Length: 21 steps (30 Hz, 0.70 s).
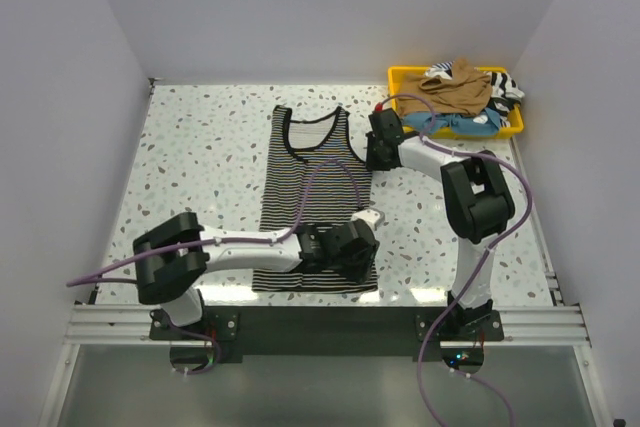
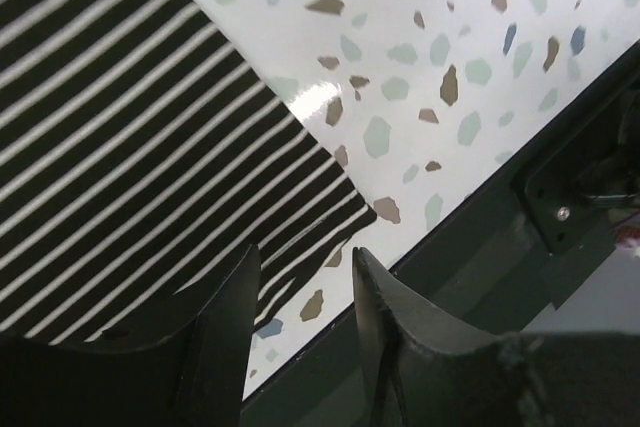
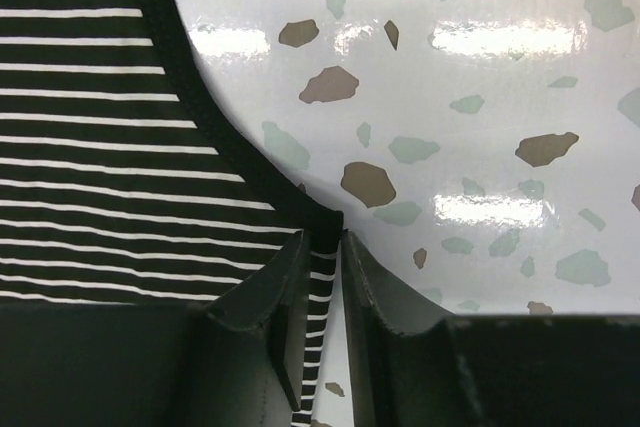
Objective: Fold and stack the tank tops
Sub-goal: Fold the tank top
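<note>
A black-and-white striped tank top (image 1: 310, 187) lies spread flat in the middle of the table, neck toward the back. My left gripper (image 1: 354, 255) sits low at its near right hem corner. In the left wrist view that gripper (image 2: 305, 265) has its jaws apart, with the corner of the striped cloth (image 2: 120, 147) reaching into the gap. My right gripper (image 1: 378, 153) is at the top's right armhole. In the right wrist view it (image 3: 340, 243) is pinched on a raised strip of the striped edge (image 3: 100, 147) below the black armhole binding.
A yellow tray (image 1: 400, 75) at the back right holds a tan-brown top (image 1: 455, 87), a light blue one (image 1: 470, 123) and a striped one (image 1: 506, 85) in a heap. The table's near edge and the black frame rail (image 2: 520, 247) run just beyond the left gripper.
</note>
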### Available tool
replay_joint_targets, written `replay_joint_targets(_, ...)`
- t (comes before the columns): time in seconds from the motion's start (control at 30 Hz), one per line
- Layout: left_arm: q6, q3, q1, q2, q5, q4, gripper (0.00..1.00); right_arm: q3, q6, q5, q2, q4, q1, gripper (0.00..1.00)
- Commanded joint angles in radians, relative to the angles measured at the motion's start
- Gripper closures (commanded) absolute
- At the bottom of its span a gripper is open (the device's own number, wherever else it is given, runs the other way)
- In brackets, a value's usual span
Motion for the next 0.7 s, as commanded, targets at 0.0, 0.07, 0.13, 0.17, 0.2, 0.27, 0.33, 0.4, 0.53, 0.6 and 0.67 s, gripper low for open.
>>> replay_joint_targets(0.0,-0.006,0.084,-0.065,0.073,-0.053,0.003,0.53,0.007,0.001,0.019,0.009,0.032,-0.004,0.78)
replay_joint_targets(0.07,-0.006,0.101,-0.084,0.097,-0.081,-0.008,0.52,-0.002,0.004,0.019,0.01,0.039,-0.004,0.85)
replay_joint_targets(0.13,-0.013,0.105,-0.098,0.122,-0.079,0.007,0.52,-0.013,0.005,0.024,0.007,0.048,-0.004,0.9)
replay_joint_targets(0.17,-0.013,0.117,-0.102,0.14,-0.078,0.007,0.52,-0.017,0.004,0.025,0.004,0.051,-0.005,0.92)
replay_joint_targets(0.2,-0.016,0.125,-0.116,0.148,-0.085,0.005,0.52,-0.02,0.004,0.028,0.004,0.054,-0.007,0.92)
replay_joint_targets(0.27,-0.019,0.159,-0.13,0.18,-0.127,-0.017,0.51,-0.025,0.002,0.025,0.0,0.058,-0.007,0.94)
replay_joint_targets(0.33,-0.019,0.183,-0.148,0.199,-0.16,-0.043,0.5,-0.028,0.002,0.024,-0.003,0.055,-0.007,0.95)
replay_joint_targets(0.4,-0.014,0.214,-0.16,0.223,-0.191,-0.053,0.5,-0.031,0.005,0.019,-0.005,0.06,-0.007,0.96)
replay_joint_targets(0.53,-0.02,0.266,-0.177,0.263,-0.251,-0.116,0.5,-0.033,0.004,0.016,-0.005,0.06,-0.007,0.97)
replay_joint_targets(0.6,-0.032,0.274,-0.182,0.283,-0.269,-0.133,0.53,-0.031,0.004,0.015,-0.002,0.062,-0.007,0.98)
replay_joint_targets(0.67,-0.036,0.277,-0.185,0.298,-0.288,-0.14,0.57,-0.034,0.004,0.013,-0.002,0.062,-0.007,0.98)
